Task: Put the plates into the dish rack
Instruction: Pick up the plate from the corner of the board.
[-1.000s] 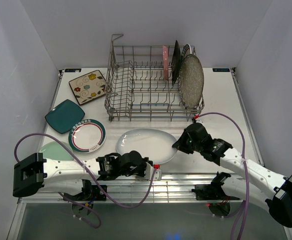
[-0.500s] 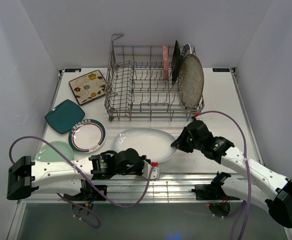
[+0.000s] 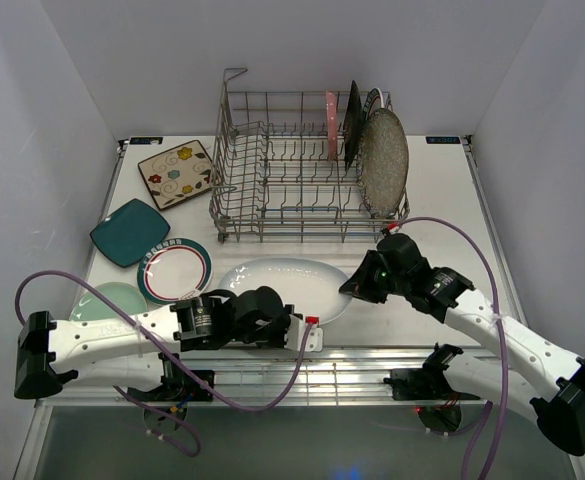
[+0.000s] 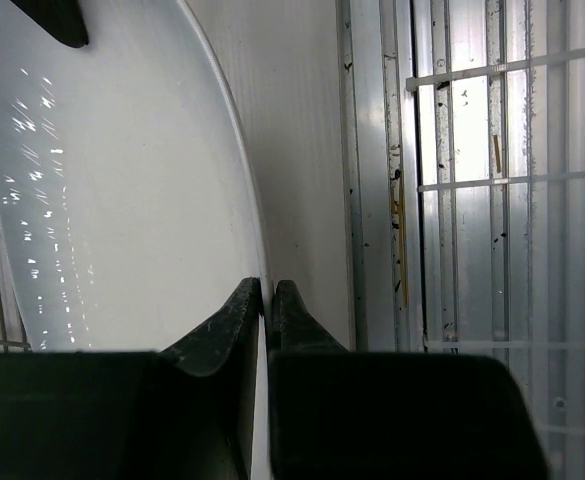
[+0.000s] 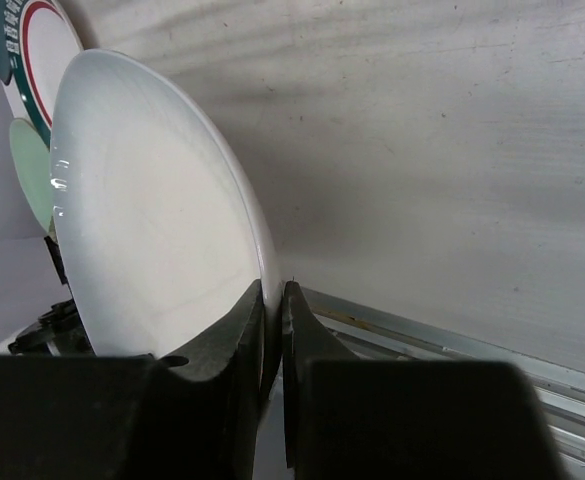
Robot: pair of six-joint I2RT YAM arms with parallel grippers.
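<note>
The large white oval plate (image 3: 282,280) (image 4: 122,200) (image 5: 152,230) hangs between both arms, just in front of the dish rack (image 3: 234,170). My left gripper (image 3: 270,298) (image 4: 268,290) is shut on the plate's near rim. My right gripper (image 3: 350,290) (image 5: 272,290) is shut on its right rim. In the rack's right end stand a pink plate (image 3: 330,125), a black plate (image 3: 352,120) and a speckled grey plate (image 3: 384,160). A cream floral square plate (image 3: 176,172), a teal square plate (image 3: 129,232), a teal-rimmed round plate (image 3: 175,270) and a pale green plate (image 3: 112,298) lie on the table at the left.
The rack's left and middle rows of tines hold nothing, and a tall wire loop (image 3: 234,75) rises at its back left corner. A metal rail (image 3: 372,360) runs along the table's near edge. White walls close in the left, back and right sides.
The white oval plate has risen, carried by both grippers. The right gripper rose; the left gripper rose too.
</note>
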